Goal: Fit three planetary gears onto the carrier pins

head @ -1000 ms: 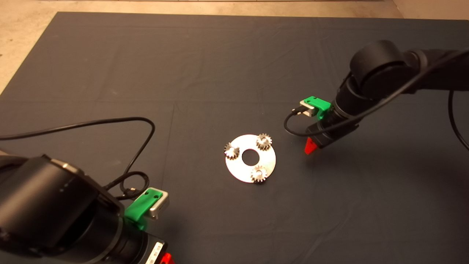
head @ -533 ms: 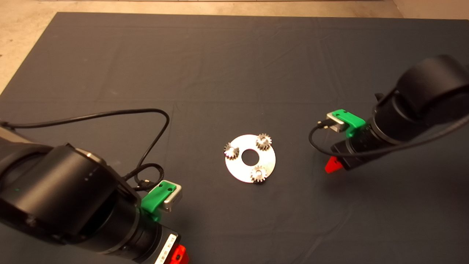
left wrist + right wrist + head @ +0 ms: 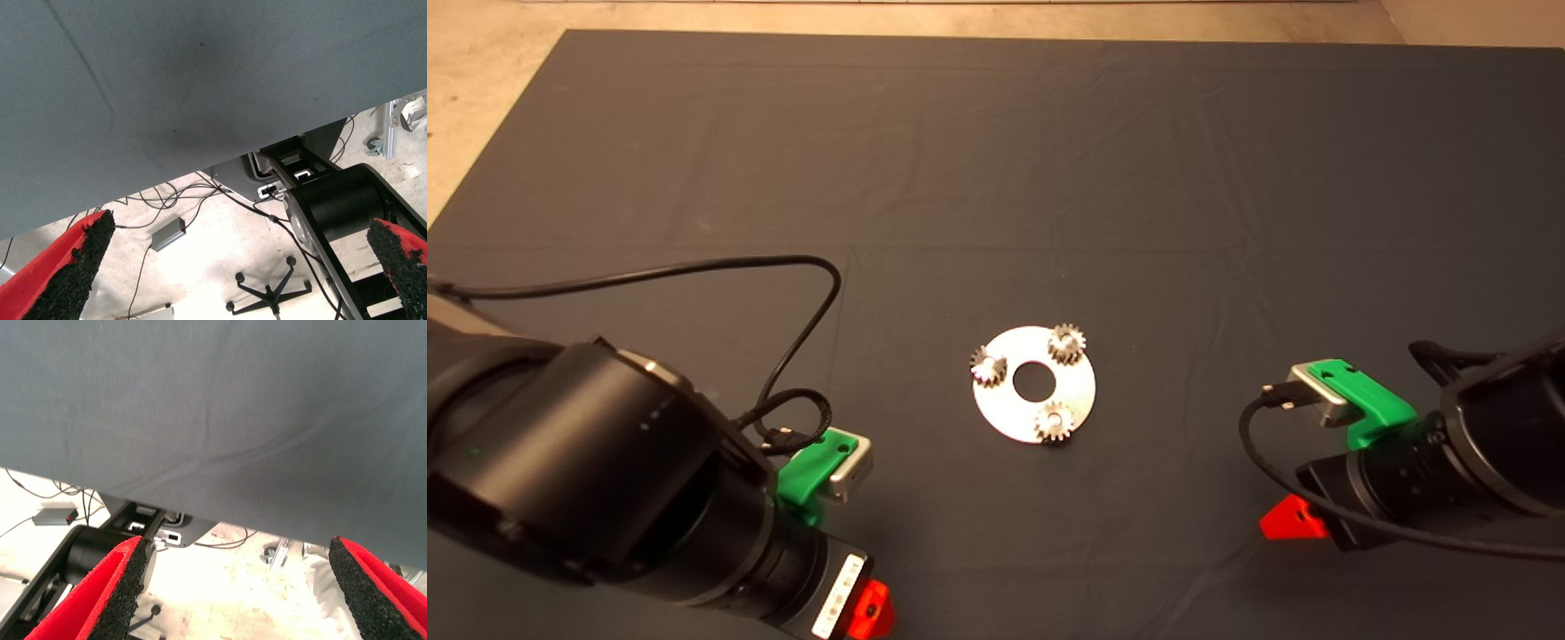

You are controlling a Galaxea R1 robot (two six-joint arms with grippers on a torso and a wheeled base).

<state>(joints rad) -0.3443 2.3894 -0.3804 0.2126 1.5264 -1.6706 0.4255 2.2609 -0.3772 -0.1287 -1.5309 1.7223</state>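
Presently the dark mat (image 3: 996, 160), a matte cloth with faint creases, covers the table. Both black arms sit low at the near side, well apart from the work. The left arm, a bulky cylindrical housing with a looping black cable, enters from the lower left; the left gripper (image 3: 233, 267) points off the mat's near edge, its fingers (image 3: 73, 267) spread wide with nothing between them. Their pads are coarse, black and granular on red backing. The right arm enters from the lower right, and the right gripper (image 3: 240, 593) is partly open and empty, its fingers (image 3: 113, 593) aimed past the mat edge. Beyond that edge both wrist views show a pale floor (image 3: 213, 247) with loose cables.

At the mat's centre lies the flat, shiny round disc (image 3: 1080, 387) with a large centre hole. The planetary gears (image 3: 1066, 342), three small silver toothed wheels, sit evenly spaced around it, each seated on one of the carrier pins (image 3: 1056, 415), whose silvery tips show through the bores. Neither gripper touches the disc.
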